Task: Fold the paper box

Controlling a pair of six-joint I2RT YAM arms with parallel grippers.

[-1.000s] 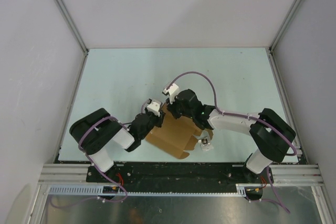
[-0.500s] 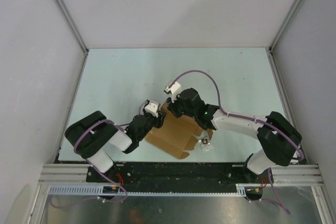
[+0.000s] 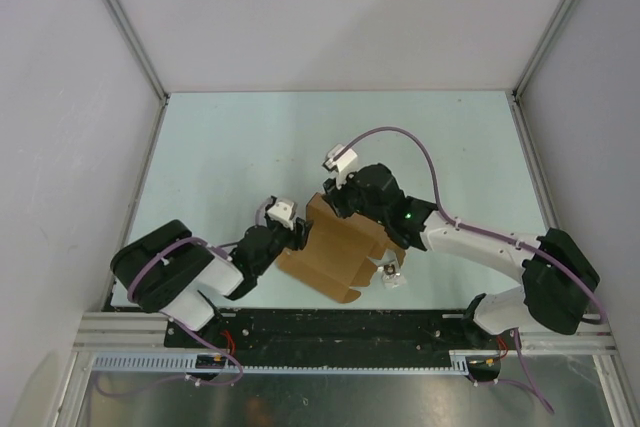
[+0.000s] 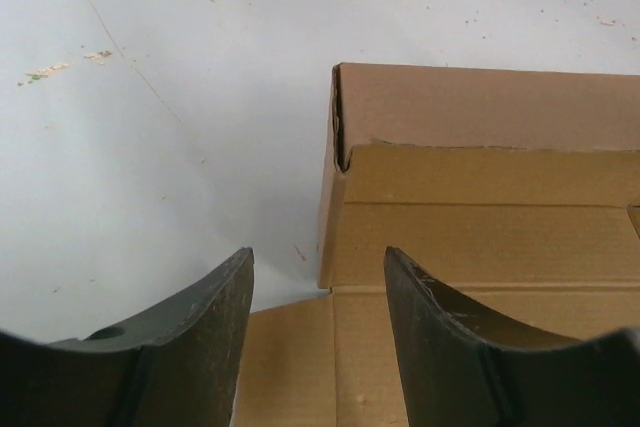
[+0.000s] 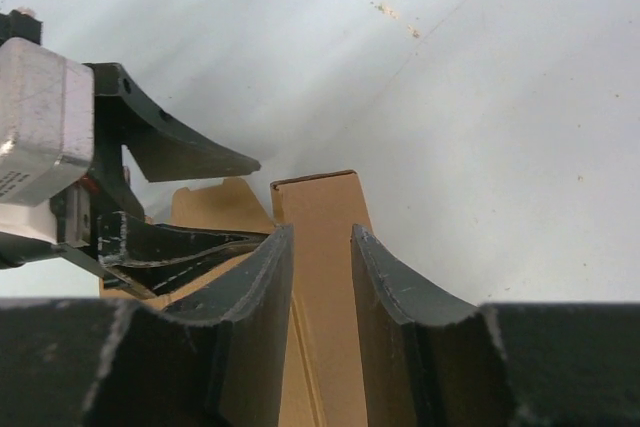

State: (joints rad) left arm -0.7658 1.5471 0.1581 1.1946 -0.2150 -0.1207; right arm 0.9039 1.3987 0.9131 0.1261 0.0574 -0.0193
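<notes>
Close to the front edge of the counter (image 3: pixel 230 147) sits the paper box (image 3: pixel 335 252), the left end effector (image 4: pixel 318 257) open at its left corner, the right end effector (image 5: pixel 320 235) releasing its far wall, with wide counter beyond.

The left gripper (image 4: pixel 318 259) shows two dark fingers at the near edge, spread apart and holding nothing. Just beyond them stands an upright wall of the paper box (image 4: pixel 480 217), slit at its left corner, with a flat panel lying near. The pale table (image 4: pixel 150 97) is speckled.
</notes>
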